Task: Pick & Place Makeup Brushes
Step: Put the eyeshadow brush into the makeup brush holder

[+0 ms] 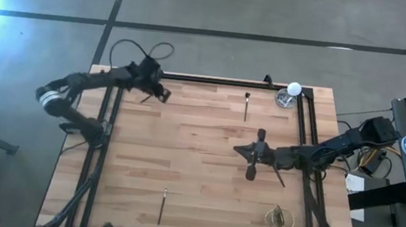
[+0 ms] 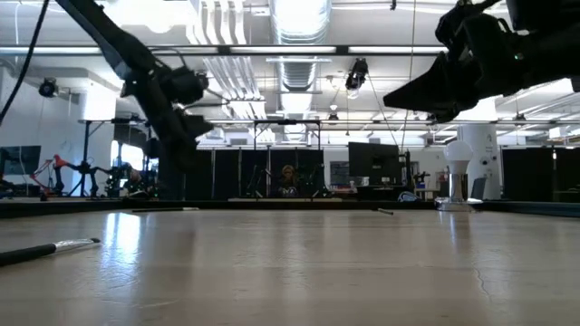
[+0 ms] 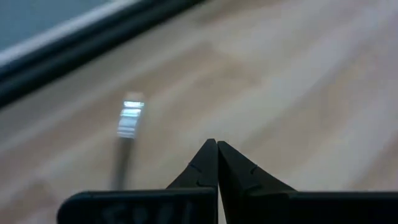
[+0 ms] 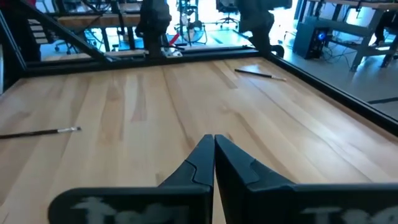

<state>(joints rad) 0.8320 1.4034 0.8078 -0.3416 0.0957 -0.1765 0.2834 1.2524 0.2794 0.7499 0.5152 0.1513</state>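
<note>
Three makeup brushes show on the wooden table, all lying flat. One brush (image 1: 246, 105) (image 4: 260, 74) is near the far edge, one (image 1: 162, 206) (image 2: 50, 249) (image 4: 37, 132) near the near edge, and one (image 1: 146, 98) (image 3: 127, 134) with a silvery ferrule is at the far left corner. My left gripper (image 1: 161, 92) (image 3: 216, 144) hovers shut just beside that last brush, which lies off to one side of the fingertips. My right gripper (image 1: 243, 150) (image 4: 213, 138) is shut and empty above the table's right middle.
A glass cup (image 1: 286, 99) with a white bulb on top of it stands at the far right corner. A gold wire holder (image 1: 278, 219) sits at the near right corner. Black frame rails (image 1: 191, 77) run along the table's far, left and right edges.
</note>
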